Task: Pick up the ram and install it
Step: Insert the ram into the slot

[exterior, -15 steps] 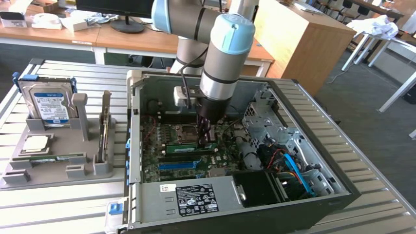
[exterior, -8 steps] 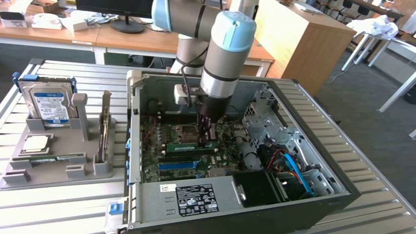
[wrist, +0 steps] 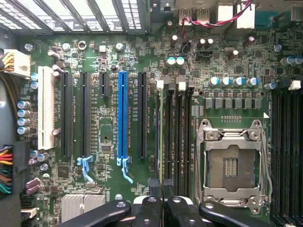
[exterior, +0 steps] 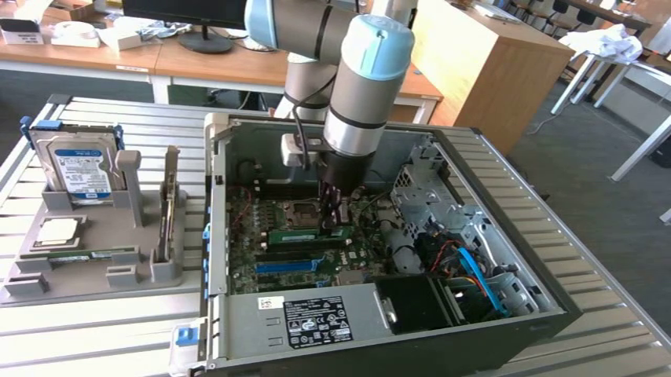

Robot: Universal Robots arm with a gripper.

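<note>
Presently, the gripper (wrist: pixel 161 187) is closed almost fully on the ram (exterior: pixel 309 233), which is gripped near one end. The ram is held level and on edge inside the case (exterior: pixel 545 308), at the slots (wrist: pixel 177 127) beside the empty socket (wrist: pixel 231 165).

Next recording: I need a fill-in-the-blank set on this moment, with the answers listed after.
1. The tool is shut on the ram, whose board is coloured ____.
2. The processor socket on the motherboard is ____.
3. One long expansion slot among the black ones is coloured ____.
4. The hard drive stands upright at the exterior view's ____.
Missing words: green; empty; blue; left.
</note>
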